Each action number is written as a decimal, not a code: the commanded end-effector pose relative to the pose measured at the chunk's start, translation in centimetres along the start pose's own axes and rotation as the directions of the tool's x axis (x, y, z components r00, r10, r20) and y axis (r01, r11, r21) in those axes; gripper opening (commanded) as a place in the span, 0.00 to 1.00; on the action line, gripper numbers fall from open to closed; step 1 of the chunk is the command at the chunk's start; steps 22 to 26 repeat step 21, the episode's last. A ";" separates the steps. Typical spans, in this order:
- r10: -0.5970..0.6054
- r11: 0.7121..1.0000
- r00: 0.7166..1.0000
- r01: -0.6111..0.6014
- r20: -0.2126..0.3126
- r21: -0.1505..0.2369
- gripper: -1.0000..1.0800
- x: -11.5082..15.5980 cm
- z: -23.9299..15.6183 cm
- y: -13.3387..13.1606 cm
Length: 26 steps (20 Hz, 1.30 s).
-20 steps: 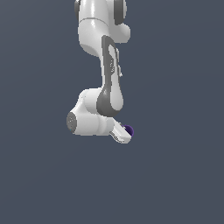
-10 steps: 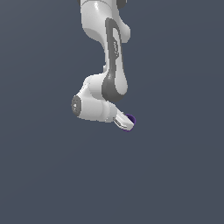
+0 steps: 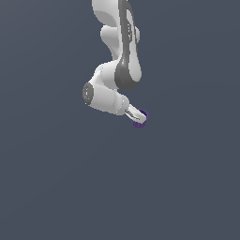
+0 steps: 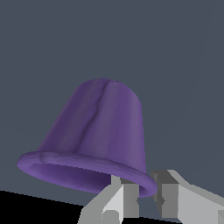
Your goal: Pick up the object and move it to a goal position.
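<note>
Flat, even, dim render lighting on grey (no cast shadows), edges slightly pixelated, no glare.

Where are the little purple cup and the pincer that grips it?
purple cup [image 4: 98, 127]: wrist view, on its sloping side wall.
purple cup [image 3: 141, 120]: exterior view, on the part showing past the fingertips.
pincer [image 3: 136, 115]: exterior view, midway between its fingertips, shut on the cup's rim.

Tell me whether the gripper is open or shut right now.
Shut on the small purple flared cup: in the wrist view the white gripper pinches its rim between both fingers. The exterior view shows the cup at its tip.
</note>
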<state>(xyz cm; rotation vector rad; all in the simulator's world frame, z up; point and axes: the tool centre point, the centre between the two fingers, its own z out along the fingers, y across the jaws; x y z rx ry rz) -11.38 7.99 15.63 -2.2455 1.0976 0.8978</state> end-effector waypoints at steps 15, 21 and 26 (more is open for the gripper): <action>-0.002 1.000 1.000 0.002 0.000 0.002 0.00 -6.1 0.7 3.4; -0.002 1.000 1.000 0.002 0.000 0.002 0.00 -6.1 0.7 3.3; -0.002 1.000 1.000 0.002 0.000 0.002 0.00 -6.1 0.7 3.3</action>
